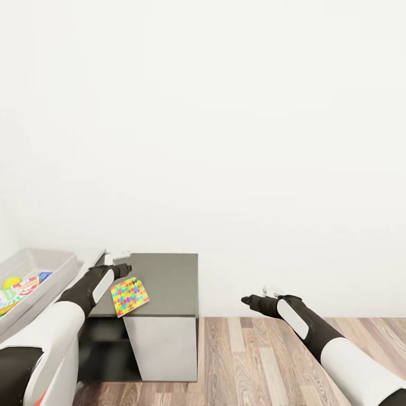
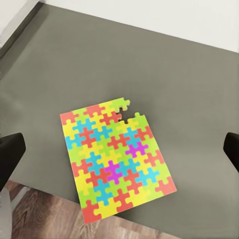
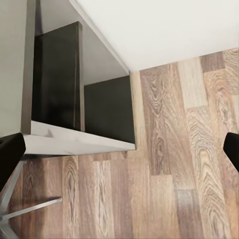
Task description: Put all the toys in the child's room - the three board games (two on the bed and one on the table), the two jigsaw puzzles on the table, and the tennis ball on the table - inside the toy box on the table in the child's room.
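Jigsaw puzzle point(image 2: 115, 160) is lying flat on the dark grey desk point(image 1: 169, 276), with one corner jutting past the front edge over the wood-plank floor point(image 3: 164, 199) — a notch of missing pieces is showing at the far corner. Left gripper point(image 1: 125, 268) is hovering above it, jaws spread wide with nothing between them; in the left wrist view both fingertips are framing the puzzle from well apart. Right gripper point(image 1: 246, 300) is hanging over bare floor beside the desk, also spread and carrying nothing.

Toy box point(image 1: 53, 265) is sitting at the left edge of the head view, already holding the tennis ball point(image 1: 11, 282) and what look like game boxes point(image 1: 28, 287) — cropped, so the count is uncertain.

Risks from here:
- Board is thin and flush with the desk top; fingers descending straight down are likely to scrape the surface without getting under it.
- Overhanging corner is the obvious grip point, but a sideways nudge may slide the puzzle off onto the floor.
- A one-edge pinch may let the board droop or shed pieces.
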Controlling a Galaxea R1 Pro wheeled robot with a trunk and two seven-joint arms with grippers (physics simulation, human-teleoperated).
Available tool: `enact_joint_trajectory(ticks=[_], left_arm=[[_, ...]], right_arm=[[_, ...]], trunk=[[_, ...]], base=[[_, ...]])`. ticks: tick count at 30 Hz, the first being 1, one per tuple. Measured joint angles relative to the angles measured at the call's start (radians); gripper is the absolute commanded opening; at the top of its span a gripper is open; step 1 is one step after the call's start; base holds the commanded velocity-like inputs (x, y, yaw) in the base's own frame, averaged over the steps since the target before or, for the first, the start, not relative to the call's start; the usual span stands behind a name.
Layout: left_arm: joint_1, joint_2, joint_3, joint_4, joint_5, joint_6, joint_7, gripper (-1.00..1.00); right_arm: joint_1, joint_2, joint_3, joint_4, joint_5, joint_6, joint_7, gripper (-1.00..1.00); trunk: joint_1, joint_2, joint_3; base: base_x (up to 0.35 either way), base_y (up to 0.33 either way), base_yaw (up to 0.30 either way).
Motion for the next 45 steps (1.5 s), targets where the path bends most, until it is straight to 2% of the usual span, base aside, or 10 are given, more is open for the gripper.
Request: enact_joint_trajectory(ticks=[11,15,20,24,45], left_arm=[[0.0,0.004,0.0,0.0,0.0,-0.002,-0.003,1.0],[0.0,0.004,0.0,0.0,0.0,-0.002,-0.003,1.0],[0.0,0.004,0.0,0.0,0.001,-0.002,-0.004,1.0],[0.0,0.004,0.0,0.0,0.002,-0.002,-0.005,1.0],[0.0,0.004,0.0,-0.002,0.002,-0.004,-0.005,1.0]], right_arm=[[0.0,-0.002,0.0,0.001,-0.001,-0.003,0.009,1.0],[0.0,-0.005,0.001,0.003,-0.005,-0.006,0.046,1.0],[0.0,-0.036,0.001,0.007,-0.008,-0.012,0.115,1.0],[0.0,-0.045,0.0,0.008,-0.007,-0.015,0.154,1.0],[0.0,-0.047,0.0,0.008,-0.007,-0.017,0.168,1.0]], trunk=[[0.0,0.0,-0.018],[0.0,0.0,-0.025],[0.0,0.0,-0.033],[0.0,0.0,-0.039],[0.0,0.0,-0.073]], base=[[0.0,0.0,0.0],[0.0,0.0,0.0],[0.0,0.0,0.0],[0.0,0.0,0.0],[0.0,0.0,0.0]])
